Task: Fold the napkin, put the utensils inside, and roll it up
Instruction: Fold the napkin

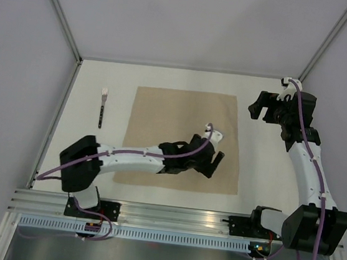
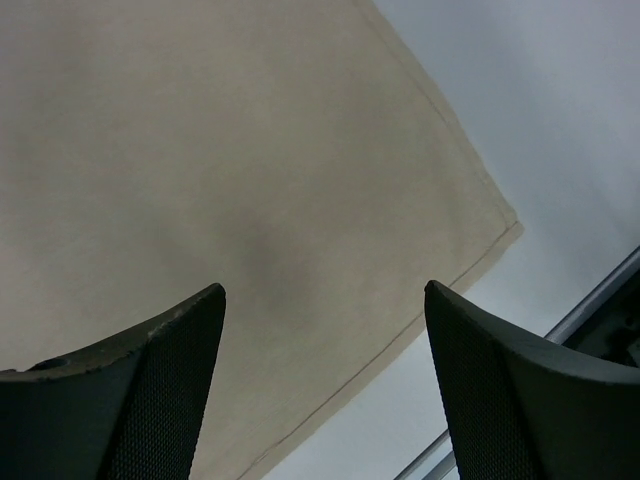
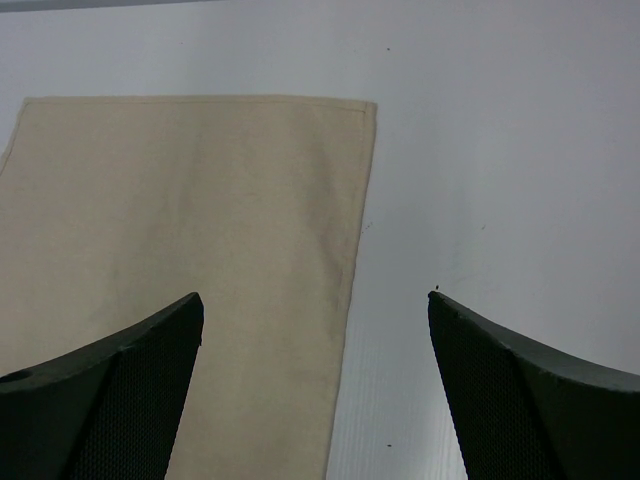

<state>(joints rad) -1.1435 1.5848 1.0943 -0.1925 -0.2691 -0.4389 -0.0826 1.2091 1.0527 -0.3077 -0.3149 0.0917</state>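
Observation:
The beige napkin (image 1: pixel 174 124) lies flat and unfolded in the middle of the white table. A fork (image 1: pixel 103 107) with a dark handle lies to its left, tines pointing away from me. My left gripper (image 1: pixel 215 162) hovers over the napkin's near right part, open and empty. In the left wrist view the napkin (image 2: pixel 250 170) fills the left side, and its near right corner lies just beyond my left gripper (image 2: pixel 322 288). My right gripper (image 1: pixel 255 108) hangs off the napkin's far right corner, open. In the right wrist view my right gripper (image 3: pixel 314 297) straddles the edge of the napkin (image 3: pixel 190 220).
An aluminium rail (image 1: pixel 170 216) runs along the near table edge, also showing as the rail (image 2: pixel 590 300) in the left wrist view. Pale walls with metal posts close in the table on the left, far and right sides.

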